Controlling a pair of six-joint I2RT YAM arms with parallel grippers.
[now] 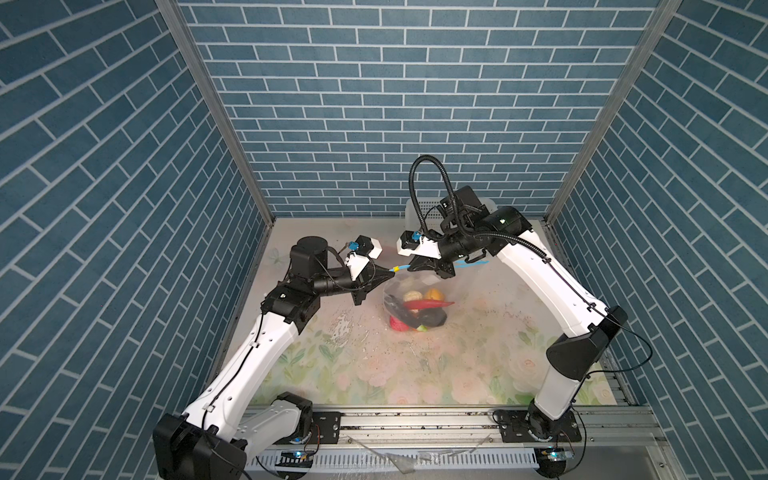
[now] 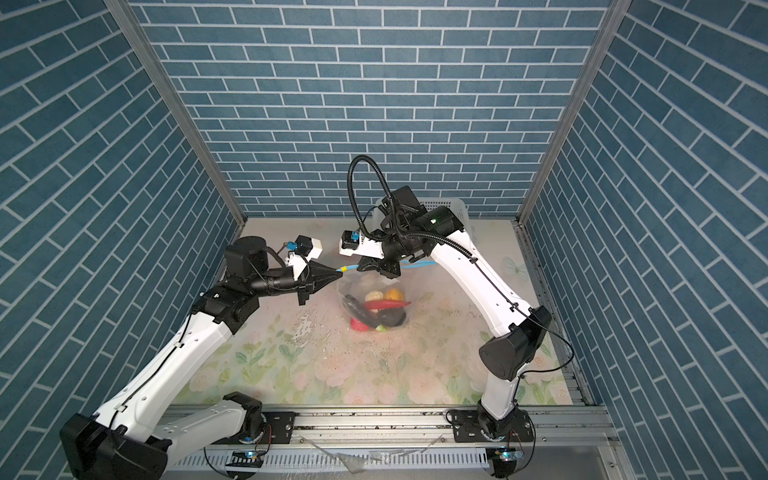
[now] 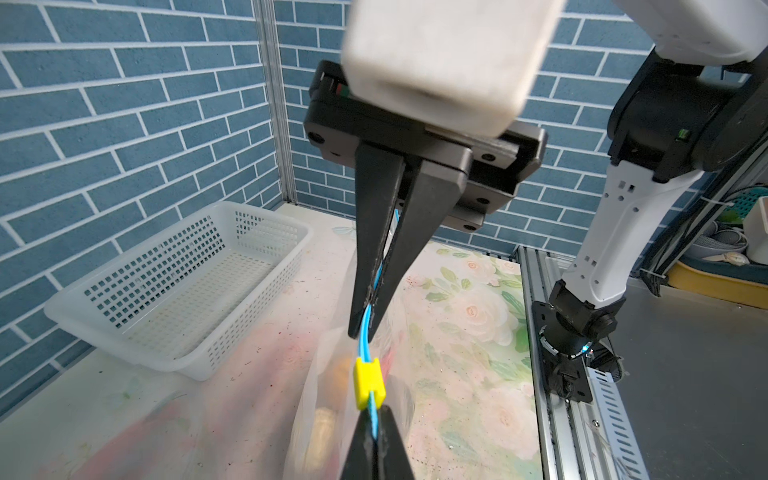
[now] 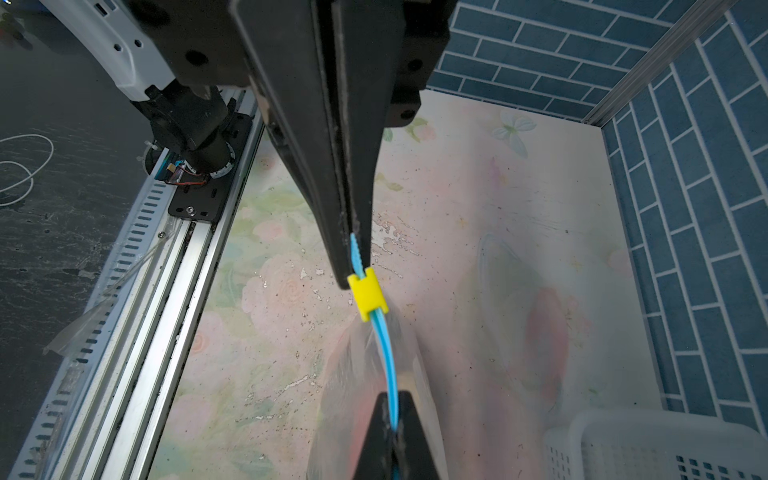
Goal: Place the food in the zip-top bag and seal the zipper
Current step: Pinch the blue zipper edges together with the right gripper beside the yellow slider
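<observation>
Nearest, along the front edge: grooved aluminium rail (image 1: 415, 417) beside a slotted white cable duct. Beyond it, flat over the table: worn floral mat (image 1: 374, 374), matt, speckled, flaking in patches. At the far right corner, behind the right arm: white perforated plastic basket (image 3: 178, 286), rectangular, round-rimmed. Hung mid-table by its mouth edge: zip-top bag (image 1: 419, 280), clear and crinkly, with the food (image 1: 419, 309) heaped in its belly. In the heap: glossy red chilli (image 1: 428, 304) lying crosswise, dark aubergine (image 1: 434, 318), smooth orange ball (image 1: 434, 294), cream lump (image 1: 413, 296). Clenched on the very end of the zipper (image 4: 385, 361): left gripper (image 1: 390, 271), black tapered wedges pressed together. Clamped further along the same thin light blue strip: right gripper (image 1: 411, 267), likewise closed tight. Between the two tips, touching the left one: blocky yellow tab (image 4: 368, 297).
</observation>
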